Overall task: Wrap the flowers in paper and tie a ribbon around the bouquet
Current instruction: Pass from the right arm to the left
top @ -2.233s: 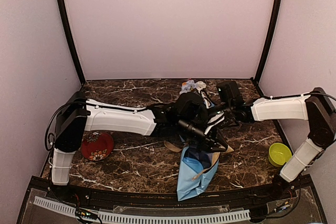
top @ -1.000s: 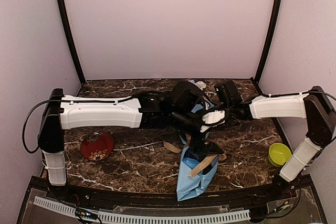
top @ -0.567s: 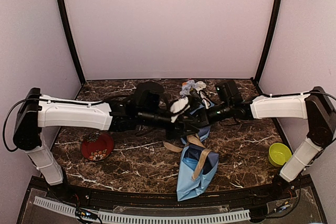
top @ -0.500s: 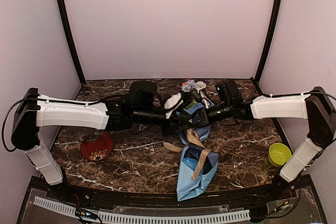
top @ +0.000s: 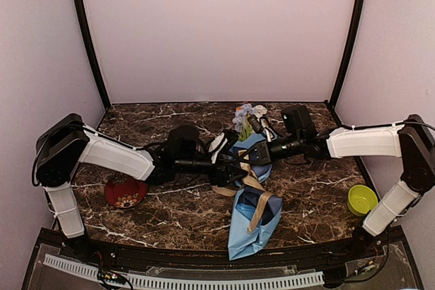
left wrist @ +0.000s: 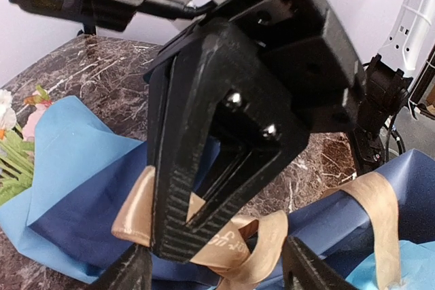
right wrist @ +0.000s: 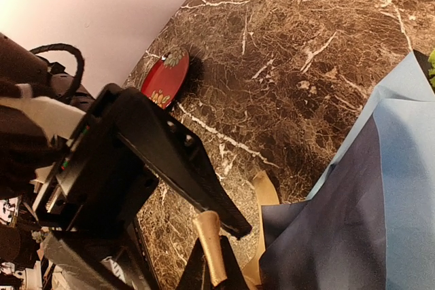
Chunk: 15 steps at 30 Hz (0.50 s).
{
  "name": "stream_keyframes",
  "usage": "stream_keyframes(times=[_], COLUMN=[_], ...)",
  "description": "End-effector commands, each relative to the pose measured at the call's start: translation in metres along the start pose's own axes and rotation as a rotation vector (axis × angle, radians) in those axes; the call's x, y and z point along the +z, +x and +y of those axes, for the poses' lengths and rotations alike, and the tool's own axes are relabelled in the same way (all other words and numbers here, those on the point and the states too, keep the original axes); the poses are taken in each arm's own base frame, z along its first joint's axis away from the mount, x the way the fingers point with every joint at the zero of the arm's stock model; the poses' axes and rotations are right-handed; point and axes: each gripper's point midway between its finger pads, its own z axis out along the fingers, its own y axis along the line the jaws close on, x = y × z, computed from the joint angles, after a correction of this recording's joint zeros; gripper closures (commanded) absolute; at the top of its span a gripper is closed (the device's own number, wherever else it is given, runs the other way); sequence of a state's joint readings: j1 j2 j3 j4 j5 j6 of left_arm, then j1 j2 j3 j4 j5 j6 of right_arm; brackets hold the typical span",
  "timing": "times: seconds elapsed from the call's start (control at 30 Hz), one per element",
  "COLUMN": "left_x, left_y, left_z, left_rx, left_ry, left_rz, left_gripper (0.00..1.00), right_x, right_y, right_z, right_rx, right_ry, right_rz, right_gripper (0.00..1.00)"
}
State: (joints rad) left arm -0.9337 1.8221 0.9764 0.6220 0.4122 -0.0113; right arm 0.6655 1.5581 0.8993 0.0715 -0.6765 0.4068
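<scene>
The bouquet lies mid-table, its flowers (top: 246, 113) at the far end and its light-blue paper (top: 248, 232) cone pointing toward me. The tan ribbon (top: 262, 210) crosses the cone and loops up at its left side. Low at that loop, my left gripper (top: 230, 171) stands open; in the left wrist view its fingertips (left wrist: 129, 273) straddle the ribbon (left wrist: 234, 252) loop without clamping it. From the right, my right gripper (top: 253, 159) is shut on the ribbon; the right wrist view shows the ribbon (right wrist: 212, 242) end pinched in the right gripper (right wrist: 212, 273).
A red patterned dish (top: 126, 190) sits at the front left, beside the left arm. A lime-green cup (top: 361, 200) stands at the front right, near the right arm's base. Pale walls close in the table on three sides.
My left arm has drawn back to the left and dropped low, and its gripper has left the near part of the cone for the ribbon loop. The right arm has barely moved.
</scene>
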Motion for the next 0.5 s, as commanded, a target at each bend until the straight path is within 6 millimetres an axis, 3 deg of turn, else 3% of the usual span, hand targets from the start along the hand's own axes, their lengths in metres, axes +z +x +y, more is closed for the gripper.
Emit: stream_keyframes(times=[0.0, 0.1, 0.47], left_x=[0.012, 0.015, 0.024], left_y=[-0.001, 0.001, 0.02], left_z=[-0.001, 0.0, 0.005], left_rx=[0.005, 0.025, 0.055], left_ry=[0.046, 0.047, 0.038], left_rz=[-0.035, -0.051, -0.037], left_gripper=[0.4, 0.51, 0.49], right_x=[-0.005, -0.005, -0.005], right_y=[-0.015, -0.013, -0.012], right_z=[0.02, 0.021, 0.023], right_rx=[-0.06, -0.061, -0.061], right_ry=[-0.048, -0.049, -0.058], right_rz=[-0.057, -0.05, -0.049], right_gripper=[1.0, 1.0, 1.0])
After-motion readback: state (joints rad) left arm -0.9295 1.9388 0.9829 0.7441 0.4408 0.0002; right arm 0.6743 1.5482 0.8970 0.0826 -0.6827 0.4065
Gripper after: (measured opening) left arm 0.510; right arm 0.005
